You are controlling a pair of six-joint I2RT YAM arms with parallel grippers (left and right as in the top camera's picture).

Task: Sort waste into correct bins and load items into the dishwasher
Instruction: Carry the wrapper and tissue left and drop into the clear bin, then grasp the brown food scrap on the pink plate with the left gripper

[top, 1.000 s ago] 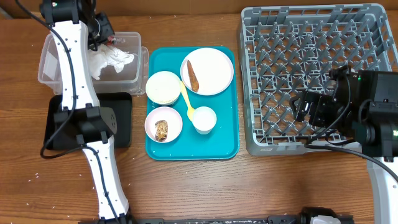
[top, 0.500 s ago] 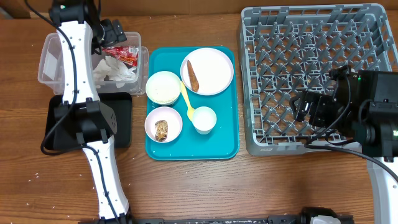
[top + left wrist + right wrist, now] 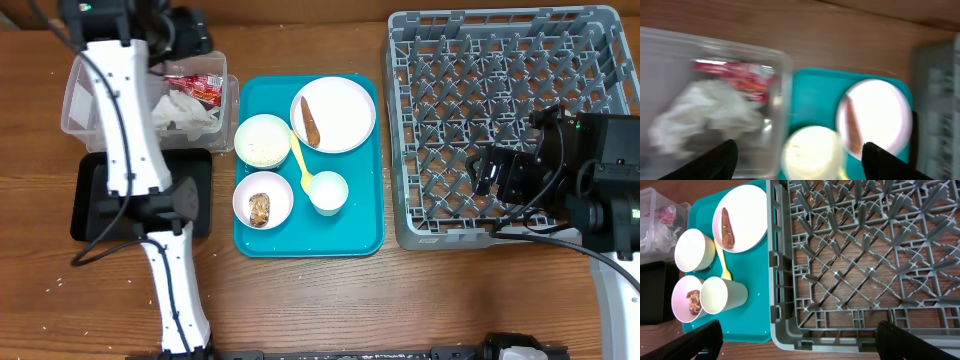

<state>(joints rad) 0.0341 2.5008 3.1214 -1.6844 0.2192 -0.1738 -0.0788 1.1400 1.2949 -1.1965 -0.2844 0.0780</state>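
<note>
The clear tub (image 3: 80, 100) holds a crumpled white napkin (image 3: 185, 112) and a red-and-white wrapper (image 3: 196, 88); both also show in the left wrist view, napkin (image 3: 705, 115) and wrapper (image 3: 735, 80). My left gripper (image 3: 188, 32) hovers over the tub's far right corner, open and empty (image 3: 802, 167). On the teal tray (image 3: 350, 225) sit a plate (image 3: 345, 120) with a brown scrap (image 3: 311, 122), a rice bowl (image 3: 262, 140), a bowl of brown chunks (image 3: 262, 202), a cup (image 3: 328, 192) and a yellow spoon (image 3: 300, 160). My right gripper (image 3: 486, 172) stands open above the grey dish rack (image 3: 510, 90), empty (image 3: 810, 345).
A shallow black tray (image 3: 100, 200) lies in front of the clear tub, partly under my left arm. The rack (image 3: 865, 255) stands close against the teal tray's right edge (image 3: 740, 330). Bare wooden table runs along the front.
My left gripper opened and dropped the red-and-white wrapper into the clear tub, then drew back toward the far edge. The right arm has not moved.
</note>
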